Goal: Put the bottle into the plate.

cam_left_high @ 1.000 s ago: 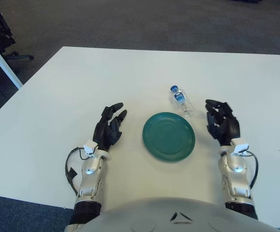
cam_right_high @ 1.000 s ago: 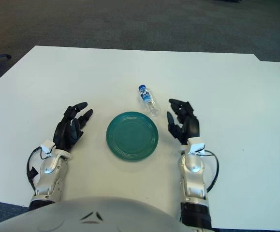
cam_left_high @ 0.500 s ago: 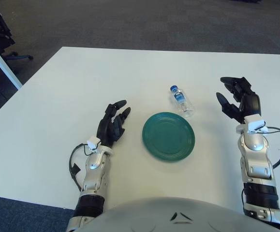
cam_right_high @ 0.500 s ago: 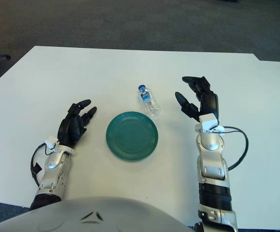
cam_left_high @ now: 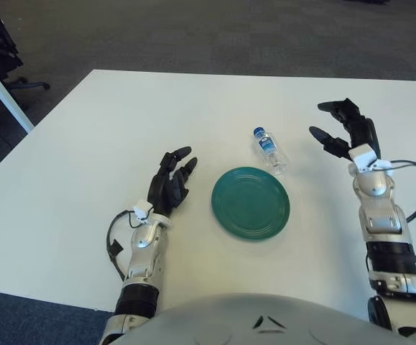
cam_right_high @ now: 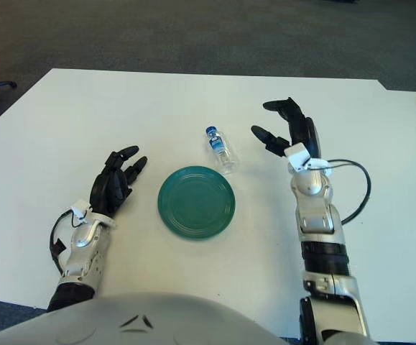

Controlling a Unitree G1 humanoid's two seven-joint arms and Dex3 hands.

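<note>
White table (cam_left_high: 121, 115), and our bottle (cam_left_high: 269, 150) lies on its side just behind the plate (cam_left_high: 251, 202). Right hand (cam_left_high: 348, 133) nearby, fingers spread; left hand (cam_left_high: 170, 188) idle. Looks light, slick and roll-prone, so we'd grab mid-body.

Right hand (cam_right_high: 288, 129) raised, fingers spread, empty; bottle (cam_right_high: 220, 149) lying just left of it, plate (cam_right_high: 196, 201) lower left.

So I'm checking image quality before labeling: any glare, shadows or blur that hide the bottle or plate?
Left eye view: even, soft light; the bottle casts almost no shadow and its blue cap reads sharply. Right eye view: the green plate shows only a faint sheen, rings visible; the right hand, open beside the bottle, shows no blur, and neither does the left hand.
</note>
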